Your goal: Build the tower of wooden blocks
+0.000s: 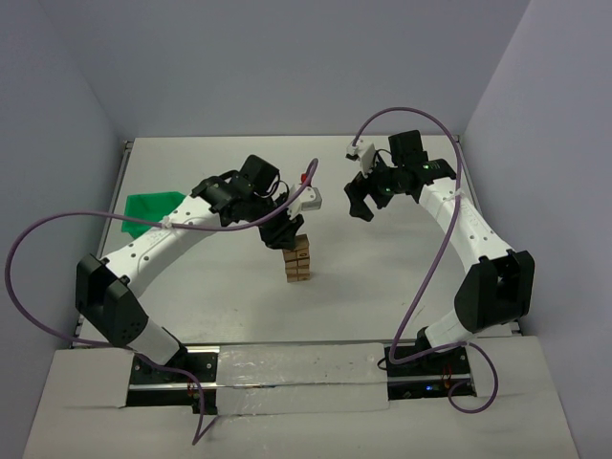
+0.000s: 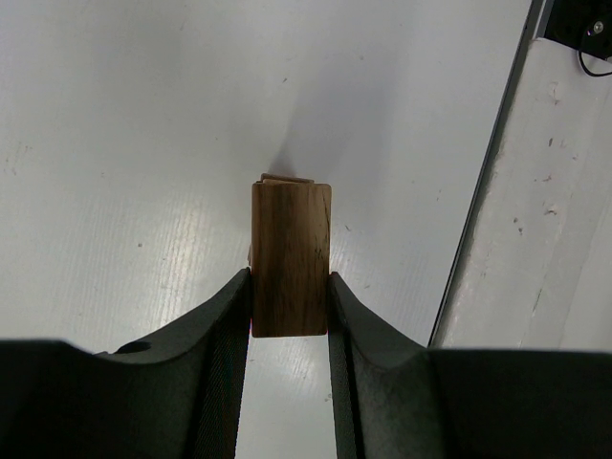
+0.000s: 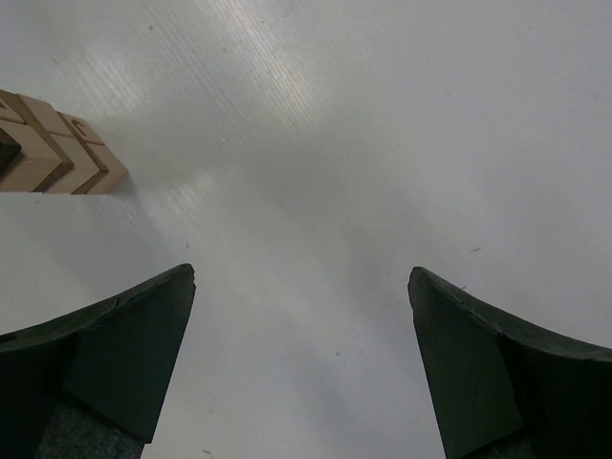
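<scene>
The tower [image 1: 298, 262] is a short upright stack of light-tan wood blocks in the middle of the table. My left gripper [image 1: 284, 237] is at its top. In the left wrist view it [image 2: 291, 304] is shut on a wood block [image 2: 291, 251], with both fingers pressed on the block's sides. The block sits directly above the tower, whose edge [image 2: 287, 178] just peeks out beyond it. My right gripper [image 1: 361, 204] is open and empty, to the right of the tower and apart from it. In the right wrist view [image 3: 301, 287] the tower [image 3: 59, 153] shows at the left edge.
A green bin [image 1: 153, 208] lies at the table's left side, behind my left arm. The table's front edge rail [image 2: 488, 182] shows in the left wrist view. White walls close the table on the left, back and right.
</scene>
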### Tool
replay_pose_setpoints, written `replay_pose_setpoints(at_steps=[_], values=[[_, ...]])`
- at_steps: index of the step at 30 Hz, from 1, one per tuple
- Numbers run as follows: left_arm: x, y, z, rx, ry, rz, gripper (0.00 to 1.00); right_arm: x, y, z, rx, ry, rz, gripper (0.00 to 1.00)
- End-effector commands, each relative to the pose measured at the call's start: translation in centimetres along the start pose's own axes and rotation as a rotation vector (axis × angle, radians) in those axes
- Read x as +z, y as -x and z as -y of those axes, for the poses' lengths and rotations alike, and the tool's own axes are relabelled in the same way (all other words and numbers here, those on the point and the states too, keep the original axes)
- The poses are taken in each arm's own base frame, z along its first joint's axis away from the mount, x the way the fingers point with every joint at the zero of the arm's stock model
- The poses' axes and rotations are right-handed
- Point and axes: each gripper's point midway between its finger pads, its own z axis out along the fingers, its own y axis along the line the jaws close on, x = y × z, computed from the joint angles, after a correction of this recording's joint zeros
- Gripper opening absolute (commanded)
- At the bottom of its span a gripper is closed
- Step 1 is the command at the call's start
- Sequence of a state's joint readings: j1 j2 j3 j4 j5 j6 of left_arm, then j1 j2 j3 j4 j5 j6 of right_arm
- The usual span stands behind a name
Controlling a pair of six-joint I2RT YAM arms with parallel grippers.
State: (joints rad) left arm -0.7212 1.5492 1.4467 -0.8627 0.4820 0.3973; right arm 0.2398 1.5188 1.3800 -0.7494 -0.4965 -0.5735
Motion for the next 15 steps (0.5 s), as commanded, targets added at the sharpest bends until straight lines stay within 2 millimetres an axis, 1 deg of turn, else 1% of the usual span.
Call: replay_pose_setpoints(at_steps=[1,8,15], values=[[0.23,0.44,0.26,0.002,-0.017,0.007,0.31,-1.03,1.89,0.2,-0.044,-0.037,0.058,1.0],[0.29,0.32,0.3,0.005,-0.019,0.003,0.31,-0.96,1.88,0.23,-0.043,-0.036,0.057,1.0],[0.38,-0.13,0.46,0.009,-0.033,-0.014,0.36,-0.9,1.81,0.23,-0.041,-0.034,0.054,1.0]])
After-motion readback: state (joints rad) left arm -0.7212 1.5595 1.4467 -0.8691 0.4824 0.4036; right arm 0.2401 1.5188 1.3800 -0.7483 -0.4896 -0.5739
